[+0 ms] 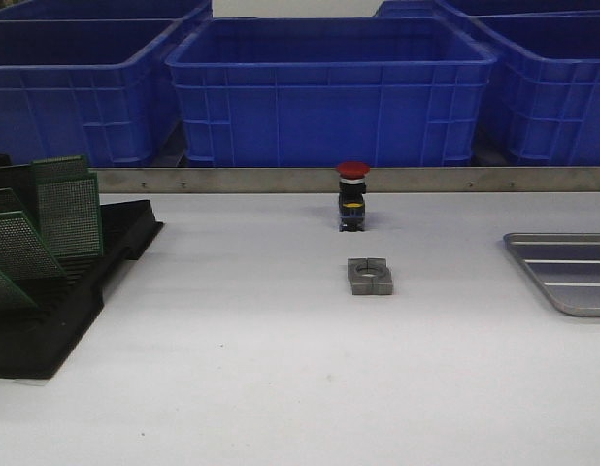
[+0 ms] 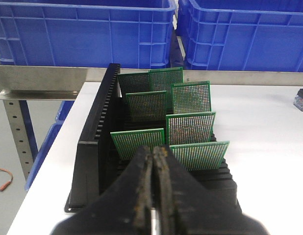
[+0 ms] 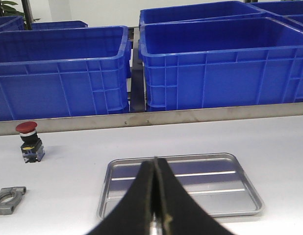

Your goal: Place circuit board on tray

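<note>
Writing-wise nothing's readable anywhere, not on the green circuit boards [image 2: 190,128] standing upright in the black rack [image 2: 95,142] at the table's left, nor on the red-capped push button [image 1: 352,195] or the grey metal clamp [image 1: 370,276] mid-table. Left gripper [image 2: 154,164] hangs just in front of the rack with fingers pressed together on nothing, and the right gripper [image 3: 155,174] is pinched closed too, empty, over the near rim of the tray [image 3: 239,183]. Neither arm shows in the front view, where the tray gets cut off at the right edge and the rack at the left.
</note>
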